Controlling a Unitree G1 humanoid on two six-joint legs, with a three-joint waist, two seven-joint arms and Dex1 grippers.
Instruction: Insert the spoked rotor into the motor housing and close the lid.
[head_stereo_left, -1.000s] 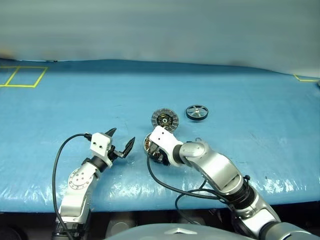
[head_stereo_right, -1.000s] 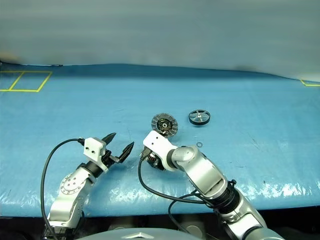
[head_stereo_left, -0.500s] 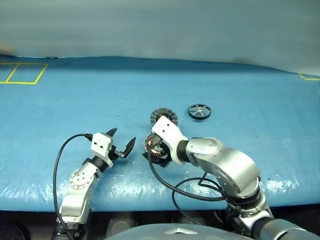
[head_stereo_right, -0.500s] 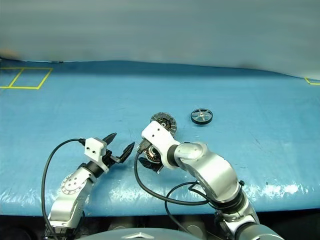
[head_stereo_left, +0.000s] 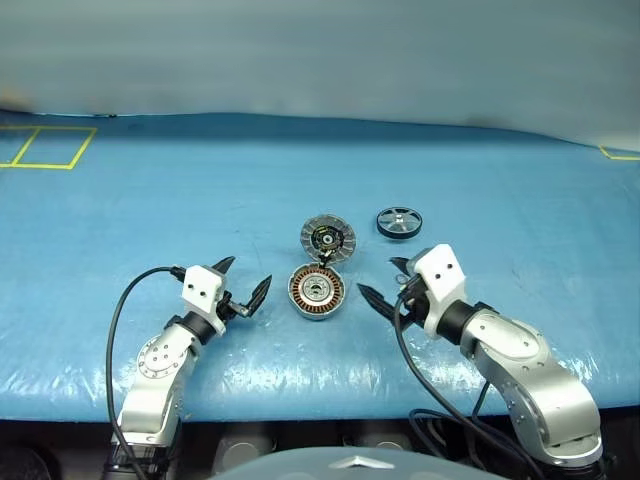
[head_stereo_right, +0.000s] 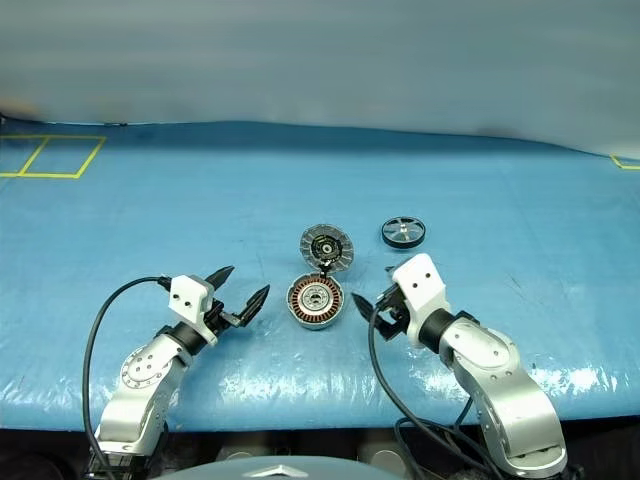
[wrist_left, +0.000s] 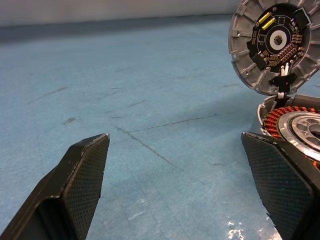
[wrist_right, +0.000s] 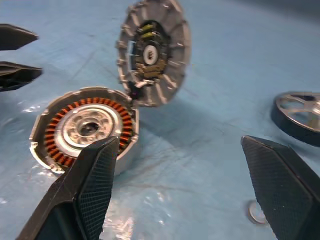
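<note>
The motor housing lies face up on the blue table, its copper windings and silver hub showing. The lid stands tilted up from the housing's far edge, its ribbed face with the black centre towards me. The spoked rotor lies flat to the right of the lid, apart from both. My right gripper hovers open just right of the housing, holding nothing. In the right wrist view the housing, lid and rotor lie ahead of it. Left of the housing, my left gripper is open and empty.
A small metal ring lies on the table near my right gripper. A yellow tape square marks the far left of the table. The blue cover's front edge runs close below both arms.
My right gripper has drawn back to the right, off the housing, which now lies uncovered. The lid has stayed up. The left arm has not moved.
</note>
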